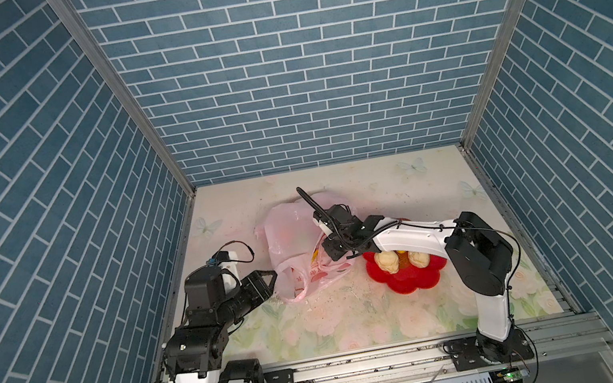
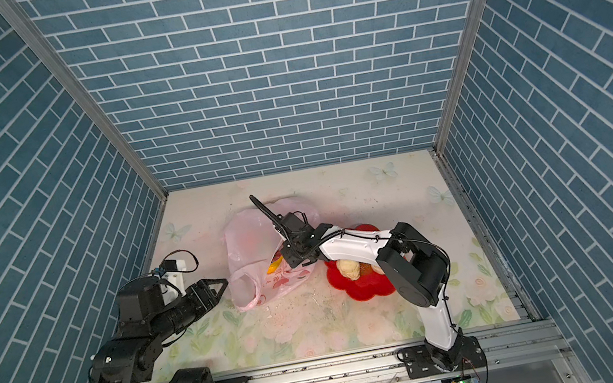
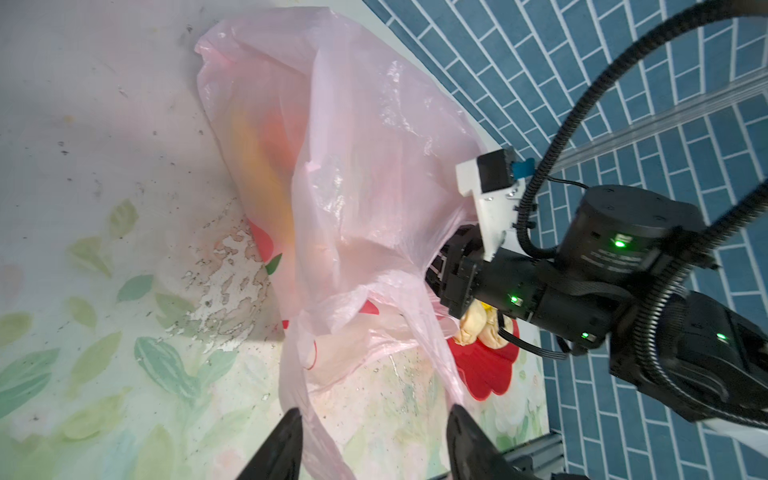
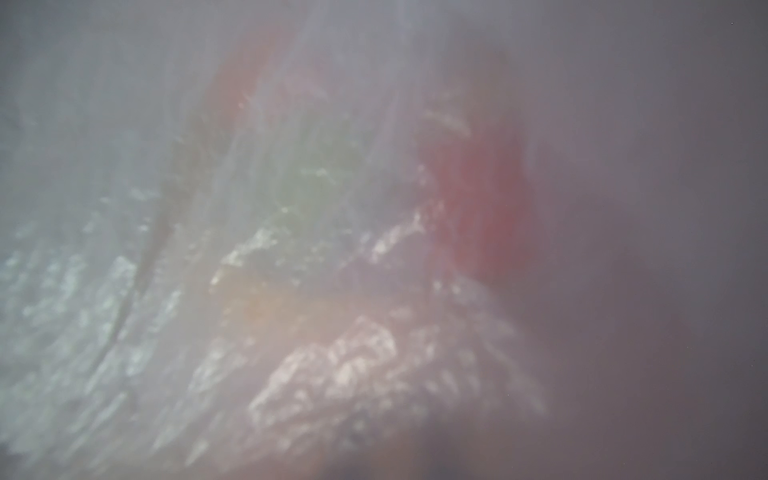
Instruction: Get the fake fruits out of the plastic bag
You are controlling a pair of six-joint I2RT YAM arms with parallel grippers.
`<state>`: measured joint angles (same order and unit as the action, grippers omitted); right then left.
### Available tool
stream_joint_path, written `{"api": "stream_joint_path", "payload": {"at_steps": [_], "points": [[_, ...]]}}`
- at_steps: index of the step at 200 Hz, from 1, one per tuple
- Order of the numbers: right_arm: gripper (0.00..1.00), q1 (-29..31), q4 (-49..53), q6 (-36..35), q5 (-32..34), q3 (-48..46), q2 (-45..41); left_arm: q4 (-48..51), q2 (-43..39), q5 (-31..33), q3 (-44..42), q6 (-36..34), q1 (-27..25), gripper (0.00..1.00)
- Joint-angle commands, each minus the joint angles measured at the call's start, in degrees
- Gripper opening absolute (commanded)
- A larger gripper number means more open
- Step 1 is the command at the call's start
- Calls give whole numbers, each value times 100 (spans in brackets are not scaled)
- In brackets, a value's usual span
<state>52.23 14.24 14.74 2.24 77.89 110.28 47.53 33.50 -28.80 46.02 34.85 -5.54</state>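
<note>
Fingers of the left pincer [image 3: 374,415] stand apart, with a handle loop of the plastic bag [image 1: 288,233] beyond their tips; the bag lies on the bench [image 1: 359,318]. The right pincer [image 1: 327,252] is inside the bag; its opening cannot be told.

The left arm [image 1: 210,305] reaches low and forward from its base, and the left gripper [image 3: 374,415] has its two black fingers [image 3: 286,440] spread apart. The right arm [image 1: 409,238] bends at the elbow and stretches toward the middle, wrist angled down. The right gripper [image 1: 332,250] shows only its black body, its fingers hidden.
</note>
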Motion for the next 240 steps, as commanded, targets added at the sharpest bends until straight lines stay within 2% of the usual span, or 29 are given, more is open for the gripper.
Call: {"api": "stream_joint_path", "payload": {"at_steps": [1,16,47,62,100,145,160,181,196,240], "points": [[21,-13,-39,84,7,-58,-127,426,248,-789,216,-436,12,58],[21,-20,-66,107,5,-54,-120,641,521,-943,450,-687,-38,59],[20,-17,-131,195,-49,-48,-68,1183,1022,-720,903,-1270,-307,62],[20,-16,-132,213,-52,-24,-30,1169,1243,-521,968,-1314,-663,64],[20,-11,-130,239,-40,12,-6,965,1837,272,1100,-1240,-1933,64],[20,-17,-124,248,-47,7,-24,707,2361,857,951,-1306,-2492,63],[20,-9,-123,248,-43,7,-33,443,2440,844,880,-1308,-2522,57],[20,-16,-124,248,-36,-10,-57,101,2461,776,813,-1187,-2528,35],[20,-16,-128,248,-25,-28,-79,-85,2404,788,746,-1066,-2520,24],[21,42,-112,177,55,-153,-341,-503,1566,1549,222,-412,-2509,8]]}}
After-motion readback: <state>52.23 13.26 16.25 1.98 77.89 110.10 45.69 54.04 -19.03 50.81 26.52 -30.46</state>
